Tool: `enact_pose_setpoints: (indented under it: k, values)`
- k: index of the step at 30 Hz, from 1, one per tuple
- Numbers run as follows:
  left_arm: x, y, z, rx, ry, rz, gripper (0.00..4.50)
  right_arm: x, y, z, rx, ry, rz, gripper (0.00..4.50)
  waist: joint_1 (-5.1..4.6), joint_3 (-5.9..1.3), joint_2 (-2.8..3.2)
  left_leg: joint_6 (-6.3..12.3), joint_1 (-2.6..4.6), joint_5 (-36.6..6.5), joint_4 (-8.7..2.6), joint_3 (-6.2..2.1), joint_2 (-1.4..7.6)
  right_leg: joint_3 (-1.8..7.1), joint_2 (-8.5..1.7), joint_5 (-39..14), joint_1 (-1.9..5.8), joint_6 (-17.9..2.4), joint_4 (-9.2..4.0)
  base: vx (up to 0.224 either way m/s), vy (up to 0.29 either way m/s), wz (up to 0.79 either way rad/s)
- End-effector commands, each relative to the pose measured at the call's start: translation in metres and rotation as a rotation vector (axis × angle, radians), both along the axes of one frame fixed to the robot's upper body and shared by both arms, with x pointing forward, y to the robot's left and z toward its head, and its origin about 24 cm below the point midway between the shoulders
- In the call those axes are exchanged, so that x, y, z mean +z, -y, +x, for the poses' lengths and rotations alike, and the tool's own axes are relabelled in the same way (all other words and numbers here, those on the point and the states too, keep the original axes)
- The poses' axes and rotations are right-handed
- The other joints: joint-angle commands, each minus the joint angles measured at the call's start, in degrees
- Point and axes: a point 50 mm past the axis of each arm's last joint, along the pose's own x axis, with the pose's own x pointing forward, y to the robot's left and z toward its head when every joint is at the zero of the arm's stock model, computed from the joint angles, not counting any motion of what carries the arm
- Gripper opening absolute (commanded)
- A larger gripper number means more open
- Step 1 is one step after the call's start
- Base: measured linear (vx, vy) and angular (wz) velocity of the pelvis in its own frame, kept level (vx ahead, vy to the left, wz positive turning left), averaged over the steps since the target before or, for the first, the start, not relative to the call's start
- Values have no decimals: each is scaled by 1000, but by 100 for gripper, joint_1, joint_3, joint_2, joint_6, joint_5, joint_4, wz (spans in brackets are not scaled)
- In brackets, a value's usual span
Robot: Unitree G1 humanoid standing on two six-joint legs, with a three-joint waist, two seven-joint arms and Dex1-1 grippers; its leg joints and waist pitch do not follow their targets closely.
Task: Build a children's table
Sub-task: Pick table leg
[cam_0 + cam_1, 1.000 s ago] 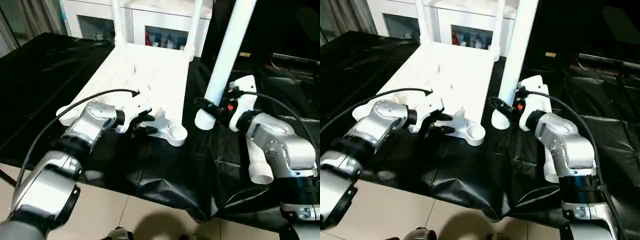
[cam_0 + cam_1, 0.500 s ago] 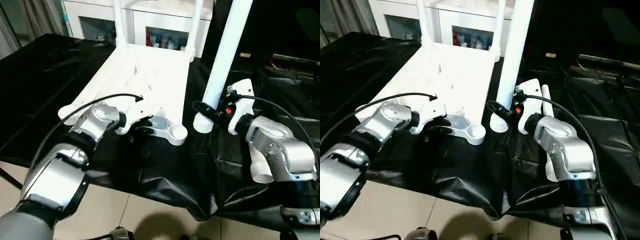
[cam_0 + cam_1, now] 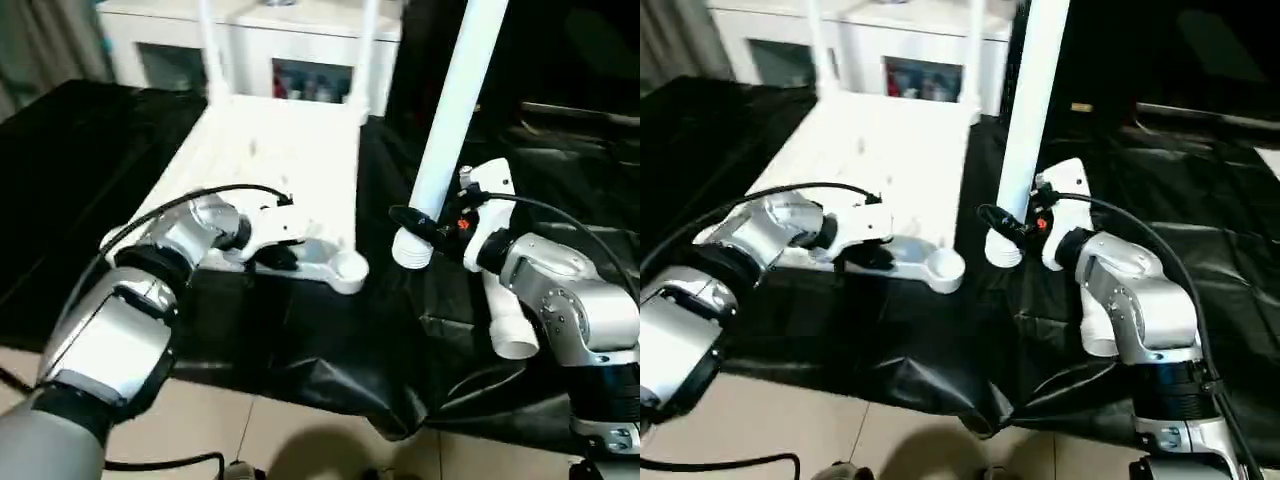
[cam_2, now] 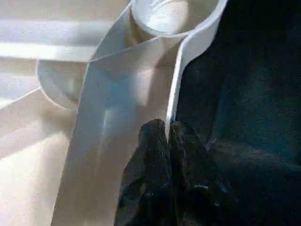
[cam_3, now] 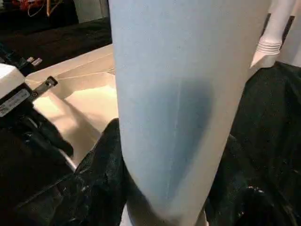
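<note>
Tabletop, upside down on black sheet: my left gripper pinches its near rim, right gripper clasps upright leg; I'd centre it squarely over the empty corner socket.

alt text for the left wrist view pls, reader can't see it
The left end effector is shut, its two black fingers pinching the thin rim of the upturned white tabletop. A round corner socket sits just beyond along that rim, with black sheet on the far side of the rim.
</note>
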Motion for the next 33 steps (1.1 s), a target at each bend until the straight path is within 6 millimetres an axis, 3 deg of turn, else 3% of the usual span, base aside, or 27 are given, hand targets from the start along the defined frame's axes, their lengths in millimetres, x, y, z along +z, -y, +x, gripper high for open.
enact_pose_setpoints:
  k: [1,4,8,10,14,15,17,23,32,33]
  values:
    - [-23,-3,-15,-12,-158,-1,0,11,0,0,12,44,-12,184,34,-414,-30,-42,147,-2142,-436,-64,144,140,-309,-2261,209,-1229,-451,0,0,0]
    - [-19,1,-16,-29,-165,-56,0,12,0,0,15,47,-12,184,50,-426,-18,24,131,-1944,-429,-41,159,154,-308,-1813,237,-1413,-390,0,0,0]
    - [-12,3,-18,-51,-134,-114,0,12,0,-2,20,49,-10,184,70,-441,4,76,127,-1704,-422,-25,171,162,-304,-1453,250,-1510,-345,0,0,0]
    - [-11,3,-19,-55,-116,-119,0,12,0,-2,22,50,-9,184,60,-433,-27,78,120,-1705,-428,-18,171,161,-295,-1454,254,-1497,-342,0,0,0]
    - [-5,1,-24,-54,-8,-170,0,12,-3,-5,26,48,2,184,29,-406,11,17,133,-1839,-451,-21,184,165,-288,-1810,220,-1351,-365,0,0,0]
    - [-4,0,-25,-42,18,-187,43,12,-3,-5,26,47,4,184,20,-400,-4,-10,139,-1936,-450,-18,178,166,-286,-1994,209,-1291,-388,0,0,0]
    - [-3,-1,-27,-17,36,-223,43,11,-4,-7,27,45,9,184,12,-394,-40,-30,125,-1962,-461,-20,178,166,-282,-2127,204,-1204,-394,0,0,0]
    - [-3,-4,-33,6,63,-285,53,9,-7,-8,37,35,19,184,7,-386,-38,-63,126,-2000,-469,-15,179,182,-271,-2195,151,-1095,-402,0,0,0]
    - [-7,-13,-31,27,51,-214,53,10,-7,-9,43,34,13,184,-8,-370,-23,-124,123,-2144,-483,-29,165,186,-270,-2486,124,-901,-441,0,0,0]
    - [-8,-13,-31,30,33,-216,71,10,-7,-9,43,34,12,184,-12,-369,-23,-126,126,-2147,-481,-25,165,189,-274,-2500,117,-902,-444,0,0,0]
